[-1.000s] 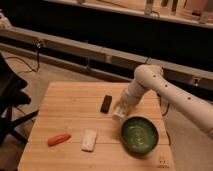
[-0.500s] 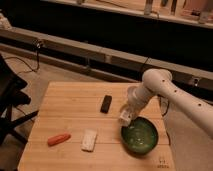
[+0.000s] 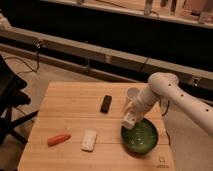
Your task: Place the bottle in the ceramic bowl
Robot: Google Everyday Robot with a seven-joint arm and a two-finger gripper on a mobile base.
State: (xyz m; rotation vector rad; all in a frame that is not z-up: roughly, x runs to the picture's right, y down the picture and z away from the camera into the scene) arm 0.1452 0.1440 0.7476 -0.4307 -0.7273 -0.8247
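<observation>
Light wooden table (image 3: 70,107) of narrow planks, filling the middle and lower part of the camera view, with dark floor and a long grey ledge behind. Near the right front corner, the ceramic bowl (image 3: 144,141): round, glossy dark green, mottled lighter green inside, upright on the table and the widest dish there. White robot arm (image 3: 167,89) entering from the right edge, bent at a rounded elbow above the table's far right side, then sloping down and to the left toward the bowl. At its end, the claw (image 3: 131,118), pointing downward and hanging just over the bowl's far-left rim. At the claw's tip, the bottle (image 3: 128,121): a small whitish lump, merging with the pale claw, right at that rim and above the table surface. The claw is clamped on it. Just beyond the bowl, a white tapered cup (image 3: 132,93), upright, partly hidden by the arm. Left of the cup, near the table's middle, a flat black rectangular object (image 3: 105,103) lying lengthwise. Toward the front edge, well apart from the bowl on its left, a flat white rectangular block (image 3: 89,140). Further left, near the block, a small orange carrot-like piece (image 3: 59,139) lying on its side. At the far left edge, off the table, part of a black chair (image 3: 9,102).
</observation>
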